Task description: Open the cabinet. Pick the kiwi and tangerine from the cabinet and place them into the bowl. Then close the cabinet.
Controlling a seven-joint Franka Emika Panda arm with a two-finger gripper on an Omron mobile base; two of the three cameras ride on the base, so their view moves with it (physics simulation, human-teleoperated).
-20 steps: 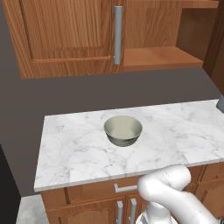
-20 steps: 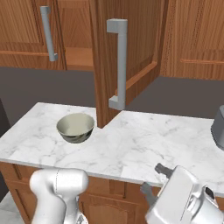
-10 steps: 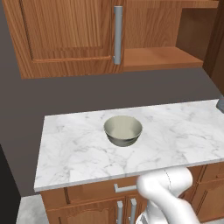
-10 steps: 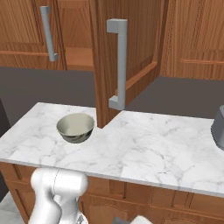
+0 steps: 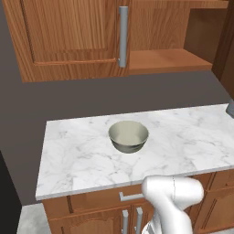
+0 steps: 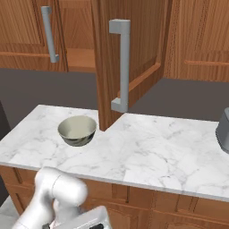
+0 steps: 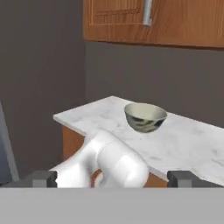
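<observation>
Cabinet (image 5: 68,41): above the counter, right door swung open, left door shut; top cut off by the frame; the visible shelf (image 5: 167,59) lies bare, the rest of the inside hidden.
Counter (image 5: 82,155): white marble, its right end cut off.
Grey object (image 6: 223,129): at the counter's right edge, cropped, hard to identify.
Bowl (image 5: 128,135): upright on the counter below the cabinet; nothing seen inside.
Gripper (image 7: 112,179): fingers spread wide, holding nothing, low before the counter; tips barely clear the view's bottom.

Reddish wooden cabinet (image 5: 73,41), veined marble counter (image 5: 192,137), smooth glossy bowl (image 5: 128,136).
</observation>
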